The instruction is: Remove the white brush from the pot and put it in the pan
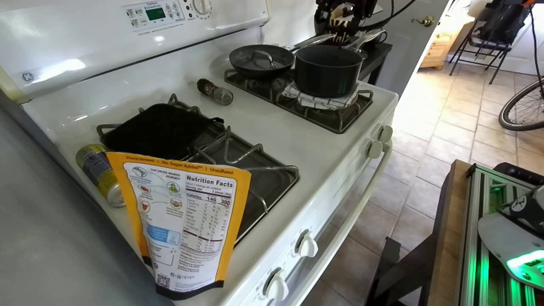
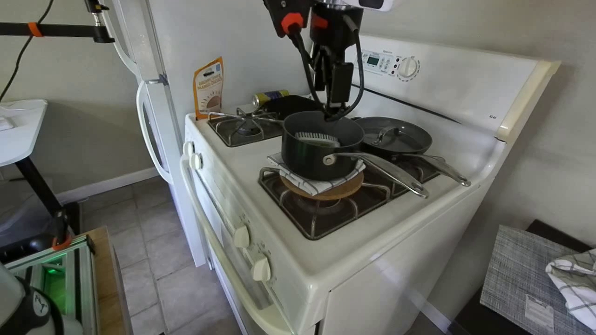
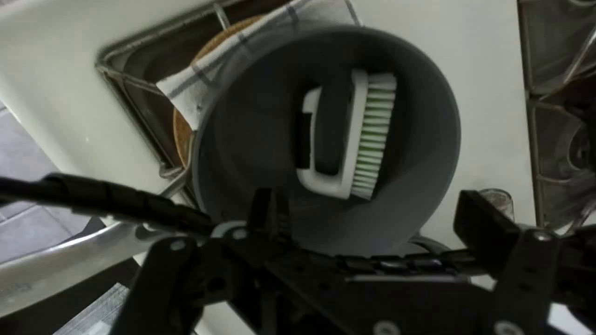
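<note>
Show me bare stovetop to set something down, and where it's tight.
Bare: the white strip between the burners, in front of the bottle; also the front corner beside the pot's burner. Tight: pot and pan stand close together, handles jutting sideways; pouch, can and flat black item crowd the opposite end.

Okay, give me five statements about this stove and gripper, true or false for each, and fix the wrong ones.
1. The white brush with green-and-white bristles lies inside the deep black cylindrical pot. True.
2. The black two-fingered gripper is open, not gripping the brush. True.
3. The brush stands upright on its bristles. False: it lies on its side.
4. The shallow round dark frying pan sits beside the pot on the white stove. True.
5. The pot sits directly on the grate. False: a white checked cloth and a round brown mat lie beneath it.
</note>
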`<state>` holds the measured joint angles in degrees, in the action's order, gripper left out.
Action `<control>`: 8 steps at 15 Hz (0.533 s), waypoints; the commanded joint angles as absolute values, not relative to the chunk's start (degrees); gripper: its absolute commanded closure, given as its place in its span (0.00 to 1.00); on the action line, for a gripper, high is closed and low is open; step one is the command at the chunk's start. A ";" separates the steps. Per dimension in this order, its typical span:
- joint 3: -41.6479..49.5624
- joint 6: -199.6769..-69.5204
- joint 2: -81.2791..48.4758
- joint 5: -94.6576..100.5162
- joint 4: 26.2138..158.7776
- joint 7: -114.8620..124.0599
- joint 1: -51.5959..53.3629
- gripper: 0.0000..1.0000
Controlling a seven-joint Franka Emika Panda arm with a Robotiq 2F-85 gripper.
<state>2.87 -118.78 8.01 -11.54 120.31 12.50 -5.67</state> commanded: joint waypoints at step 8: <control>0.69 -123.37 3.30 -4.14 121.26 23.31 -3.57 0.32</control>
